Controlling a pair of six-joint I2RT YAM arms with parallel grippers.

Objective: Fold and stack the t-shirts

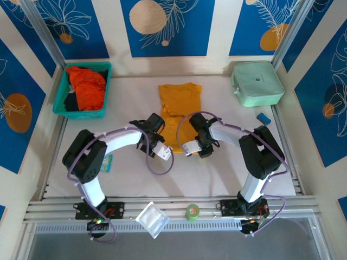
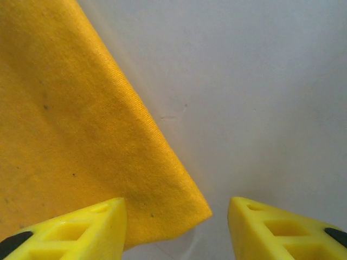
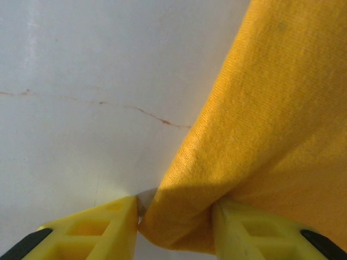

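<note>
Here's the flat white table (image 1: 206, 173), and spread on it at the centre, toward the far side, is the mustard-yellow cloth t-shirt (image 1: 180, 105). Far left, a teal plastic basket (image 1: 60, 103) sits on the surface. Far right there's a mint-green rectangular box (image 1: 257, 84), with a small blue block (image 1: 263, 117) just near of it. A small pale-blue packet (image 1: 107, 162) lies near left. On the near edge rail, a clear plastic tray (image 1: 152, 219) and a green tape roll (image 1: 192, 212) sit close together

The plain mustard-yellow t-shirt (image 1: 180, 108) contrasts with the white surface (image 1: 227, 168), the red-orange t-shirt (image 1: 88, 86) with its teal basket (image 1: 78, 114), beside a mint-green box (image 1: 257, 83) and blue, white-leaf-patterned wall panels (image 1: 195, 39).
</note>
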